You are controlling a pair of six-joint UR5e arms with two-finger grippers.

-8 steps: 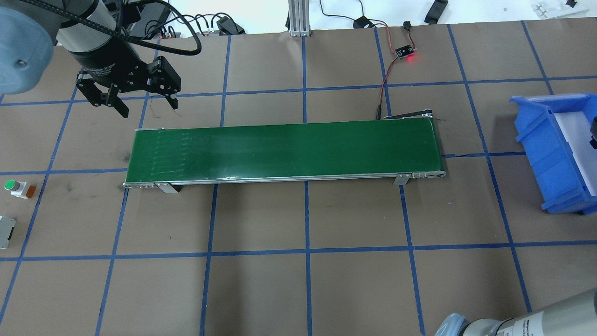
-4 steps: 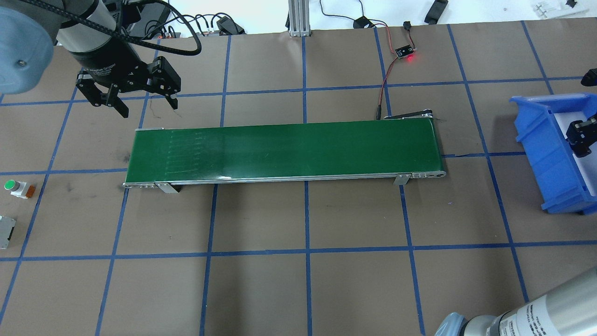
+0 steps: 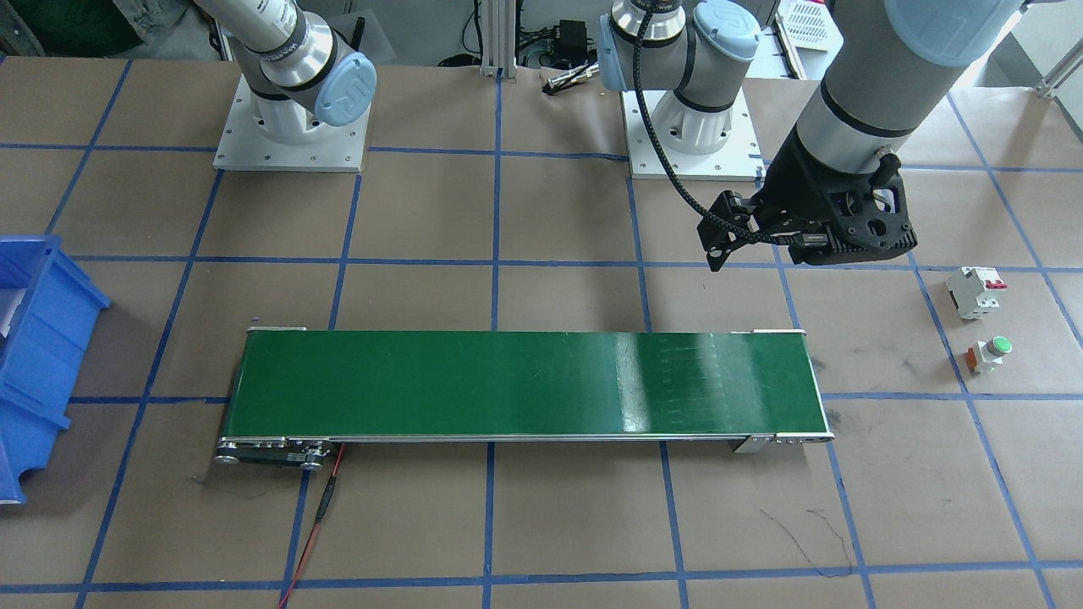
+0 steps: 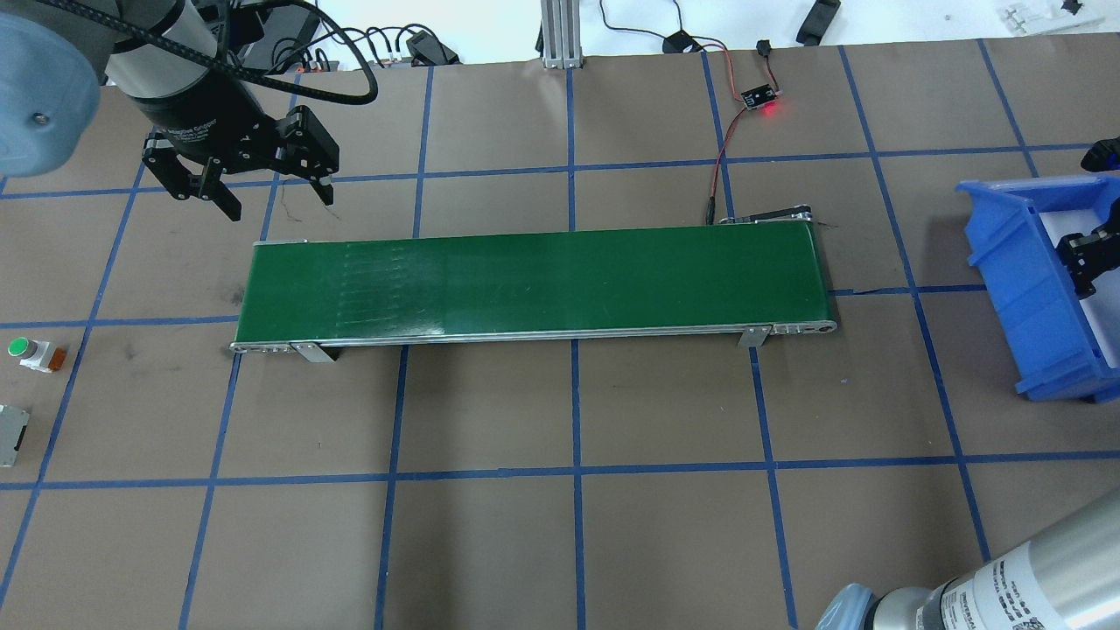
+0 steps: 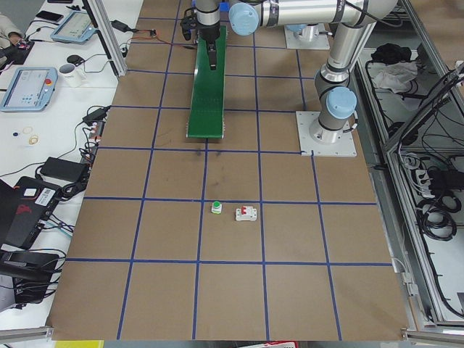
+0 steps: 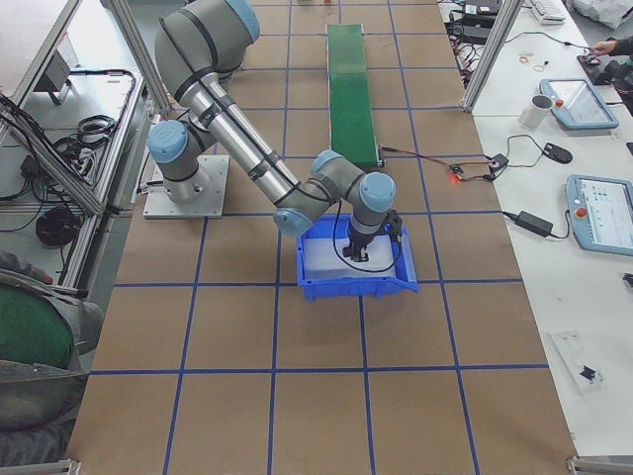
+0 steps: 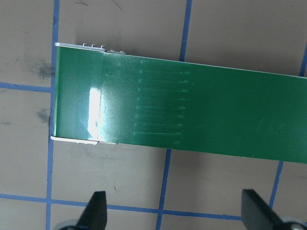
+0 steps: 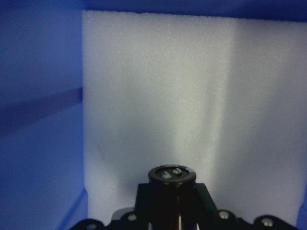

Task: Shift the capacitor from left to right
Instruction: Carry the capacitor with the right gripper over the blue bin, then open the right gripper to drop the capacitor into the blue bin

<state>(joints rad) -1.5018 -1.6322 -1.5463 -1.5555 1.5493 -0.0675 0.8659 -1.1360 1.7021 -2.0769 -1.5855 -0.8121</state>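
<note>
The capacitor (image 8: 171,174), a stubby black cylinder, sits between the fingers of my right gripper (image 8: 171,203), which is shut on it. It hangs above the white foam (image 8: 192,86) that lines the blue bin (image 4: 1019,289). The right gripper shows at the right edge of the overhead view (image 4: 1085,258) and inside the bin in the exterior right view (image 6: 358,252). My left gripper (image 4: 280,203) is open and empty. It hovers just behind the left end of the green conveyor belt (image 4: 534,280); its fingertips (image 7: 98,211) are over bare table.
A green-capped push button (image 4: 24,350) and a white circuit breaker (image 3: 973,290) lie on the table at the far left. A small sensor board with a red light (image 4: 759,98) and its wires sit behind the belt's right end.
My right gripper has come into the overhead view from the right edge, over the bin. Faint marks on the belt have shifted to the right. The left arm has not moved.
</note>
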